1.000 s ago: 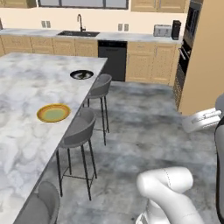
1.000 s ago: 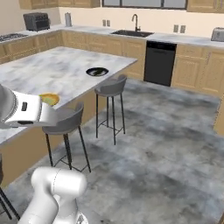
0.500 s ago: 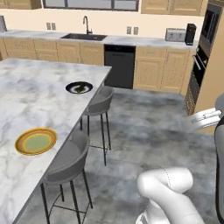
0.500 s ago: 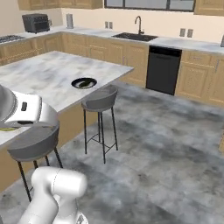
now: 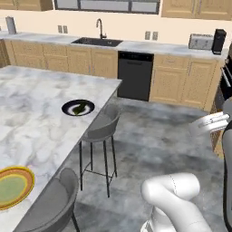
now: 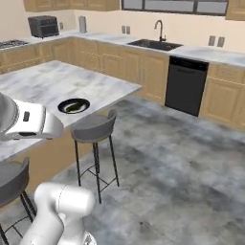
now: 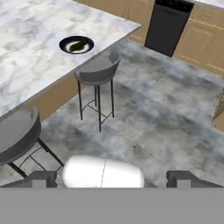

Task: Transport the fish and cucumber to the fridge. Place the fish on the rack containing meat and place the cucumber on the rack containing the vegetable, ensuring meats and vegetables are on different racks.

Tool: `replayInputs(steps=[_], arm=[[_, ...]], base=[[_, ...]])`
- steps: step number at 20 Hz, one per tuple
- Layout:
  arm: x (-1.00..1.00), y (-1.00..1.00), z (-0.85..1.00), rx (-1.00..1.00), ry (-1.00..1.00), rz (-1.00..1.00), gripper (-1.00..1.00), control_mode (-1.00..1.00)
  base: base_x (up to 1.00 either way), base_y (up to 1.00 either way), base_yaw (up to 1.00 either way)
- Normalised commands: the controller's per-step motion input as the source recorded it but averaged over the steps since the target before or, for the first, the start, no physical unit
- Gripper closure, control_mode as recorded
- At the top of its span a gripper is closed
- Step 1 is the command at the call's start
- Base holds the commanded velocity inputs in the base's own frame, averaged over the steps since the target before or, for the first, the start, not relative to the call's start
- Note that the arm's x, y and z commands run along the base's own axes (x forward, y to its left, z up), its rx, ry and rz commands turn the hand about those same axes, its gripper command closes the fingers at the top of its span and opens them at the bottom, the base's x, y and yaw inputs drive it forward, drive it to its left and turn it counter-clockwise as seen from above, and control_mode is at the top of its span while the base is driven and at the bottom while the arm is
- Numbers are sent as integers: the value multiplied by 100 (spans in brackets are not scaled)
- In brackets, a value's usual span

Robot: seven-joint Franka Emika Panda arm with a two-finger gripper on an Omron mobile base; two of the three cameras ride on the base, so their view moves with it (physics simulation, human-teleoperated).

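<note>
The cucumber (image 5: 80,108) (image 6: 74,106) (image 7: 78,45) is a dark green oblong lying on a black plate (image 5: 66,108) (image 6: 62,106) (image 7: 64,43) near the corner of the marble island. My gripper (image 7: 112,179) hangs high over the floor, well short of the island. Its two dark fingertips (image 7: 43,178) stand wide apart, open with nothing between them. The white hand (image 5: 209,124) (image 6: 29,125) shows at the edge of both base views. The fish, the fridge, the meat and the vegetable are out of view.
An orange-rimmed plate (image 5: 12,186) with a green middle sits on the island's near end. Two grey stools (image 5: 102,128) (image 7: 16,131) stand along the island's edge. A black dishwasher (image 5: 134,74), a sink (image 5: 97,41) and wooden cabinets line the back wall. Grey floor (image 6: 172,162) lies open.
The whole picture has shifted: the base has driven on and the island with the black plate now looms nearer and larger. The gripper stays open.
</note>
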Motion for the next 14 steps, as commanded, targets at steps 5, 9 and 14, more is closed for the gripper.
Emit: replayInputs(steps=[5,9,14], arm=[[0,0,0,0,0,0,-100,100],[0,0,0,0,0,0,-100,100],[0,0,0,0,0,0,-100,100]], base=[[100,-32,55],[99,-86,51],[61,-46,42]])
